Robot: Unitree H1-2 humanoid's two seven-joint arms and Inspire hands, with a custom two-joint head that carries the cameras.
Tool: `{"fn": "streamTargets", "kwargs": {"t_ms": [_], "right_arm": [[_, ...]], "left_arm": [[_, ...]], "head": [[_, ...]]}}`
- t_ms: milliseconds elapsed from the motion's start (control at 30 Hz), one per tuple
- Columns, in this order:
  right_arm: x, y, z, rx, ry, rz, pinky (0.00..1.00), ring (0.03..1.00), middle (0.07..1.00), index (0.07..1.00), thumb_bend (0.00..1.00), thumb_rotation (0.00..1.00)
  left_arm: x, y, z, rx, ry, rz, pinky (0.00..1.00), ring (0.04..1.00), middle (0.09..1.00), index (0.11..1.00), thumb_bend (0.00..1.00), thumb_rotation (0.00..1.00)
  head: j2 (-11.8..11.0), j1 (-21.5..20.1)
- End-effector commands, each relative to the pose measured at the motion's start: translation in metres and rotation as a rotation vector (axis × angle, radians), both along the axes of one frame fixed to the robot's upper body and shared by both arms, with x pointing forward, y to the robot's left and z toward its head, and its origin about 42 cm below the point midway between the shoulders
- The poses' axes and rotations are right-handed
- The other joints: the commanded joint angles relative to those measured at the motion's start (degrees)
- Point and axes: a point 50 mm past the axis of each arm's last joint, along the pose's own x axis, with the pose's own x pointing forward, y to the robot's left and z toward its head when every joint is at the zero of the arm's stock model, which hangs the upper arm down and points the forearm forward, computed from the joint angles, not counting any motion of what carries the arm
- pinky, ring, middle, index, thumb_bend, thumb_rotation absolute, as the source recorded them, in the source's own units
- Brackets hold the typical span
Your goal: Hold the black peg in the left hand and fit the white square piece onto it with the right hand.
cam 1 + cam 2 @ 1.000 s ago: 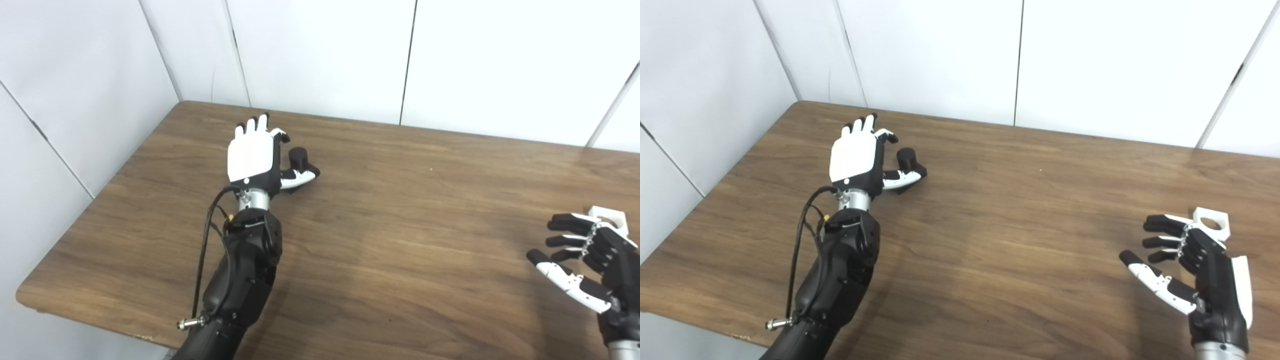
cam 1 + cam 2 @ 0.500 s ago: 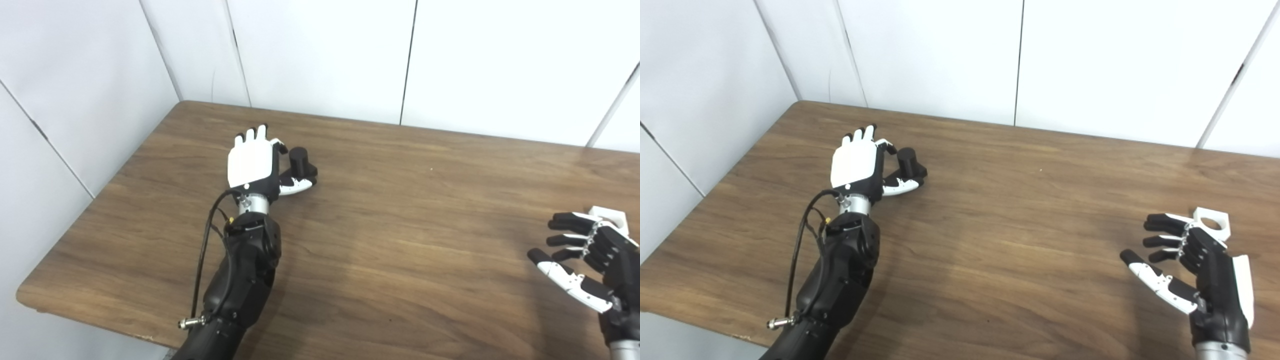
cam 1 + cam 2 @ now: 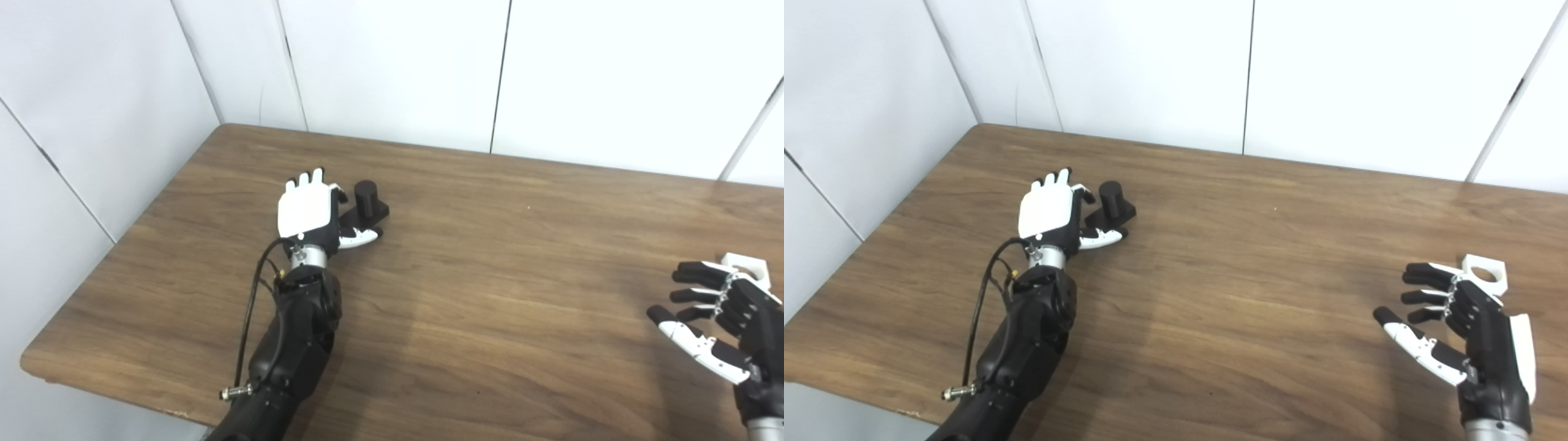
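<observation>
Peg (image 3: 1111, 200) stands upright on the table (image 3: 1225, 257), just right of the left hand (image 3: 1048, 211), fingers part-curled beside it, thumb on the near side of its base; grip not yet evident. White piece (image 3: 1484, 272) lies just beyond the right hand (image 3: 1454, 324), fingers spread, empty.

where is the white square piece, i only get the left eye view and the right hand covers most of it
Observer: In the right eye view the white square piece lies flat on the table, just beyond the right hand, with its round hole facing up.
Operator: is the hand holding it
Observer: No. The fingers are spread and point away from it, toward the middle of the table.
Operator: is the whole hand in frame there
Observer: Yes, down to the metal wrist at the bottom edge.
</observation>
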Motion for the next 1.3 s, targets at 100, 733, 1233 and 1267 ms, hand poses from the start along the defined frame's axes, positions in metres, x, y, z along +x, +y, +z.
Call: {"fn": "streamTargets", "kwargs": {"t_ms": [100,733,1233,1267], "right_arm": [[-0.001,0.004,0.014,-0.004,-0.073,0.016,0.44,0.565,0.640,0.628,0.53,0.00],[-0.007,0.007,0.016,-0.001,-0.075,-0.006,0.46,0.594,0.653,0.625,0.50,0.00],[-0.008,0.003,0.017,-0.010,-0.094,-0.012,0.46,0.601,0.650,0.605,0.44,0.00],[-0.007,0.003,0.017,-0.010,-0.098,-0.011,0.45,0.597,0.648,0.606,0.43,0.00]], "left_arm": [[0.019,0.009,0.016,0.029,-0.036,0.001,1.00,1.000,1.000,0.642,0.91,0.47],[0.031,0.013,0.010,0.019,0.052,-0.078,1.00,1.000,0.946,0.591,0.78,0.45],[0.031,0.011,-0.003,0.049,0.185,-0.140,1.00,0.986,0.905,0.568,0.70,0.42],[0.031,0.011,-0.003,0.049,0.189,-0.141,1.00,0.984,0.901,0.564,0.69,0.40]], "head": [[0.12,-0.36],[0.40,-1.22],[0.83,-1.53],[0.83,-1.53]]}}
